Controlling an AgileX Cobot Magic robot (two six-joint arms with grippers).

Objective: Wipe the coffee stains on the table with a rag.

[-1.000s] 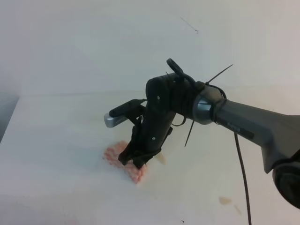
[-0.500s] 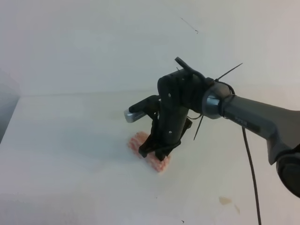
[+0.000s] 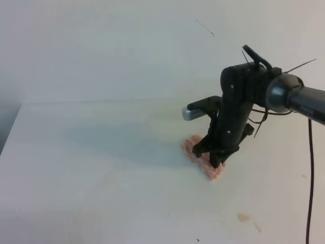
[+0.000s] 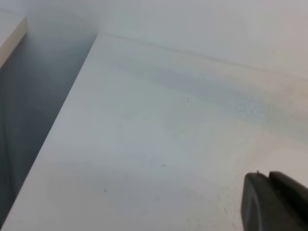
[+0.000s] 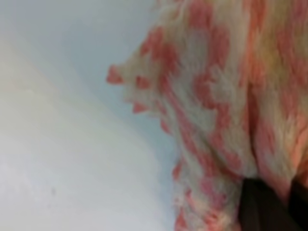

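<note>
On the white table (image 3: pixel 91 168), right of the middle, lies the pink-and-white checked rag (image 3: pixel 192 146). My right gripper (image 3: pixel 216 161) points down onto it, shut on the rag and pressing it to the tabletop. Up close in the right wrist view, the rag (image 5: pixel 226 96) fills the right half, with a dark fingertip (image 5: pixel 262 207) dug into it. A tan coffee stain (image 3: pixel 244 217) with a tiny spot (image 3: pixel 257 226) beside it sits near the front right, apart from the rag. Only a dark corner of my left gripper (image 4: pixel 272 202) shows, above bare table (image 4: pixel 144 144).
The table's left edge (image 3: pixel 9 129) drops to a dark gap (image 4: pixel 29 125). A pale wall (image 3: pixel 127 46) rises behind the table. A black cable (image 3: pixel 309 178) hangs from the right arm over the right side.
My right gripper has dragged the rag across the table from left of the middle to the right. The small tan blotch beside the rag a second ago no longer shows.
</note>
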